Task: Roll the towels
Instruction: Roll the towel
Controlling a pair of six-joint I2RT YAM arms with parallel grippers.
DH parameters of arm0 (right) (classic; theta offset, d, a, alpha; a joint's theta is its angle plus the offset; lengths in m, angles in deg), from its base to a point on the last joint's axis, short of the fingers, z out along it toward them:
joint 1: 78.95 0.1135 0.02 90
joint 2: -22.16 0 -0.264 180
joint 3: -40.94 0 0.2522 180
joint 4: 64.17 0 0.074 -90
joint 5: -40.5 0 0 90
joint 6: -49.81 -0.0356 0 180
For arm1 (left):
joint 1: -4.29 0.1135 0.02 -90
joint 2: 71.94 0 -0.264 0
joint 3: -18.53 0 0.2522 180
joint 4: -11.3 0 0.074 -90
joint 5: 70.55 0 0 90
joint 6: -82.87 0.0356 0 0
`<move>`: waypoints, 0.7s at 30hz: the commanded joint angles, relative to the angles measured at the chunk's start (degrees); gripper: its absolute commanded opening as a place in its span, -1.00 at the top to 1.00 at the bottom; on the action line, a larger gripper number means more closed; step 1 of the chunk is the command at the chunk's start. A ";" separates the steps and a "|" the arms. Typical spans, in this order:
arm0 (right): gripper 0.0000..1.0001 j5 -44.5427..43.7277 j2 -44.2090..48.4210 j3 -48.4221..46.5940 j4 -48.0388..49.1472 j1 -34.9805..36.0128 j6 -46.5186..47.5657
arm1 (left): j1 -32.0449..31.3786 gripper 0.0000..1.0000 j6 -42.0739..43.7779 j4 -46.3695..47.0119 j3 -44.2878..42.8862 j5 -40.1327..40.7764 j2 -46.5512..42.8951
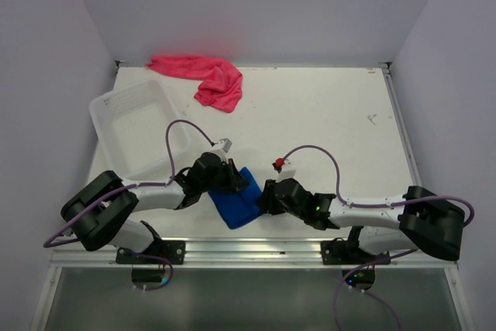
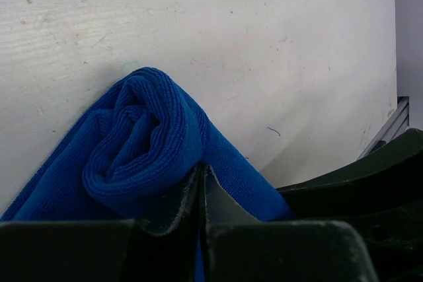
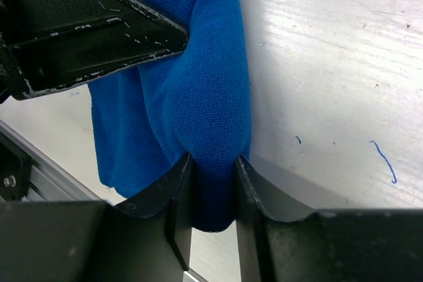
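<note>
Blue towel (image 1: pixel 240 205), partly rolled, is sat on the desk (image 1: pixel 325 106) just right of the white basket (image 1: pixel 132 125), on its near side. A fold is pinched by the right hand (image 3: pixel 211 160). The left hand (image 2: pixel 201 171) is pressed together on what looks like a thin edge at the roll. If one side gets tugged harder, the roll could be dragged loose. Pink towel (image 1: pixel 203 77), beyond the basket, isn't rolled yet.
</note>
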 commanded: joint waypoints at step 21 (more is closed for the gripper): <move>0.79 -21.38 1.81 -8.43 -21.32 6.07 10.62 | 1.16 0.85 4.27 -13.80 -14.75 0.17 -6.83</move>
